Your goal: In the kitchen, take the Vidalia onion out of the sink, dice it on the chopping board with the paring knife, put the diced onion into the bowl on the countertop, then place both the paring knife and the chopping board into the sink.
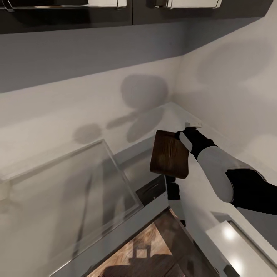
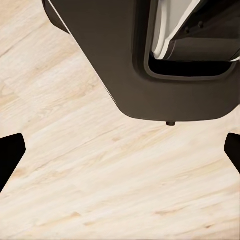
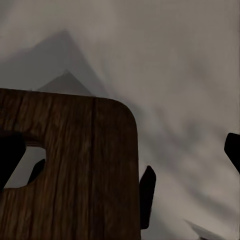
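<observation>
My right claw [image 1: 184,135] holds the board [image 1: 169,154] up in the air, gripping it at its upper right corner in the head view. In the right wrist view one dark finger [image 3: 11,157] crosses the slot handle at the board's [image 3: 75,170] end, and the other finger [image 3: 233,150] stands off to the far side, so I cannot tell from there how firmly the grip closes. The board is dark brown wood with rounded corners, tilted, its broad face turned toward my head camera. It hangs clear of the grey surface [image 1: 57,111] below and behind it. My right arm [image 1: 215,165] reaches in from the right, white at the forearm and black at the wrist.

Beyond the board, the surface runs into a corner where two grey walls [image 1: 231,69] meet, and shadows of my body fall on them. Dark cabinets [image 1: 77,15] hang above. To the lower left lies a large pale rectangular recess with a raised rim [image 1: 115,165]. At the bottom of the head view a strip of wooden floor [image 1: 142,250] shows.

My left claw [image 2: 120,150] hangs wide open over the light plank floor [image 2: 100,175], its two dark fingertips [image 2: 10,152] at opposite edges of the left wrist view with nothing between them. A dark part of my base [image 2: 125,60] sits above the floor there.
</observation>
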